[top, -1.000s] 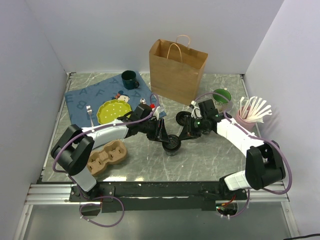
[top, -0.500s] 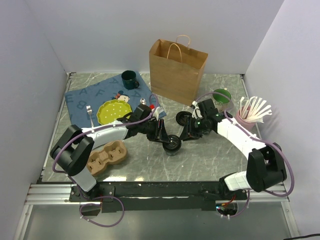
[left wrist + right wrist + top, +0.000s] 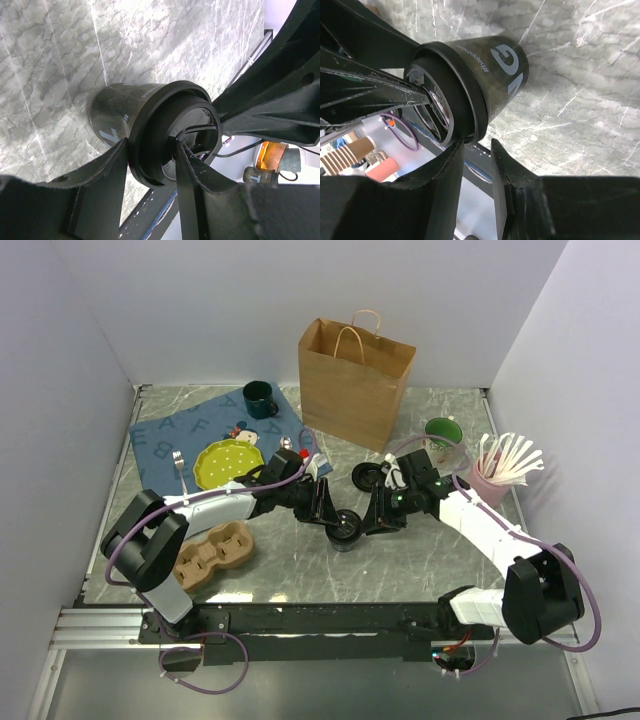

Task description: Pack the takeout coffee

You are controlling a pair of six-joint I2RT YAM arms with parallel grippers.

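- Takeout coffee (image 3: 345, 529): stands upright w/ black lid on, mid marble table (image 3: 420, 560), squeezed between both grippers and well apart from the brown paper bag (image 3: 355, 380) at the back.
- Left gripper (image 3: 150, 144): fingers (image 3: 107, 172) part open. One sits outside the lid rim, the other lies over the lid top. Looks like contact, but I can't tell if it's really clamped.
- Right gripper (image 3: 477, 142): fingers (image 3: 451, 170) nearly together w/ a slim gap, tips right at the lid's lower rim. Can't tell if they pinch it.
- My read: I'm at the grab/hand-over stage, nothing lifted yet.
- To do it well, I'd grip the cup body below the lid, not the rim, since the lid could pop off.
- One arm should carry; I'd back the other off first so they don't fight.
- Keep the cup upright, go up high enough to clear the bag mouth and handles, then lower straight in.
- Vs 1 s ago: right arm has swung toward the near edge and its gripper has shifted beside the cup. The white mug w/ green inside (image 3: 443, 433) is more exposed.
- Cup, left arm and bag are unchanged.
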